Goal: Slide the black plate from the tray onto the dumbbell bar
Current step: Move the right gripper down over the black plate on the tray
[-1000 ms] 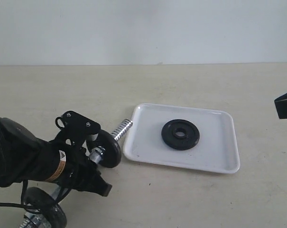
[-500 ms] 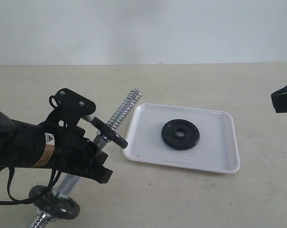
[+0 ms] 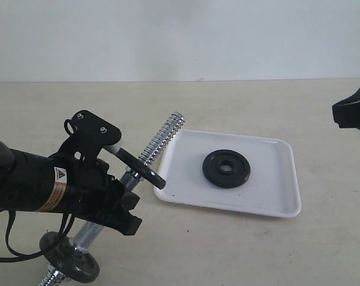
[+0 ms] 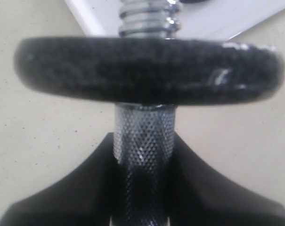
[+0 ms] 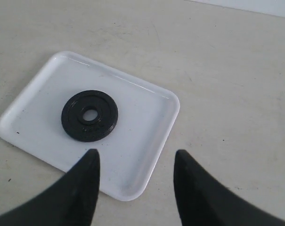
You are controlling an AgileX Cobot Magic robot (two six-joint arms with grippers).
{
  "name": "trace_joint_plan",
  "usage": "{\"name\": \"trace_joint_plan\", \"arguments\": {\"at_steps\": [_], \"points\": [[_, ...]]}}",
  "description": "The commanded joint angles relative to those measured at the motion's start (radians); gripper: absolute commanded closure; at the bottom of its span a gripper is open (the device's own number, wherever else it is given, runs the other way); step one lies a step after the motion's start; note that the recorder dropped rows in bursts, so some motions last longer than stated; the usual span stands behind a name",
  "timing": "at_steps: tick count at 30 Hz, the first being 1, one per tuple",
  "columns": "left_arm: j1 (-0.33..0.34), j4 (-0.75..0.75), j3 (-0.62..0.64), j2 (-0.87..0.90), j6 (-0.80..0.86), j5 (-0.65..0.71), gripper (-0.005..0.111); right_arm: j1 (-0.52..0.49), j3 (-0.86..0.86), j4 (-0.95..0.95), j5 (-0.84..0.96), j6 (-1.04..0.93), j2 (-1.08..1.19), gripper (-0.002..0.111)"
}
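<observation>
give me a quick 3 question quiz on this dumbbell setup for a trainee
1. True or false: the black plate lies flat inside the tray.
2. How many discs sit on the dumbbell bar that the left gripper holds? A) one B) two C) three
3. Fill in: the right gripper is ___ (open or shut).
Key: 1 true; 2 B; 3 open
</observation>
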Motion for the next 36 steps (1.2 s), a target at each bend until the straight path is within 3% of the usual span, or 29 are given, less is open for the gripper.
{"name": "trace_joint_plan", "arguments": {"at_steps": [1,2,3,5,6,9,15,24,36], "points": [[0.001,-0.016,-0.028,-0.052,-0.012,0.008,0.102,0.001,0.000,0.020,-0.033,-0.098,0.038,0.053],[0.001,-0.016,-0.028,-0.052,-0.012,0.006,0.102,0.001,0.000,0.044,-0.043,-0.085,0.070,0.033],[0.001,-0.016,-0.028,-0.052,-0.012,0.004,0.102,0.001,0.000,0.074,-0.043,-0.082,0.092,0.021],[0.001,-0.016,-0.028,-0.052,-0.012,0.002,0.102,0.001,0.000,0.105,-0.043,-0.080,0.139,0.005],[0.001,-0.016,-0.028,-0.052,-0.014,0.002,0.102,0.001,0.000,0.105,-0.043,-0.080,0.167,0.004],[0.001,-0.016,-0.028,-0.052,-0.021,0.002,0.102,0.001,-0.015,0.105,-0.043,-0.080,0.250,0.011],[0.001,-0.016,-0.028,-0.052,-0.021,-0.006,0.102,0.001,-0.131,0.115,0.055,-0.129,0.367,0.040],[0.001,-0.016,-0.028,-0.052,-0.021,-0.013,0.102,0.001,-0.375,0.128,0.334,-0.197,0.508,0.041],[0.001,-0.016,-0.028,-0.052,-0.021,-0.021,0.102,0.026,-0.521,0.147,0.370,-0.234,0.768,0.041]]}}
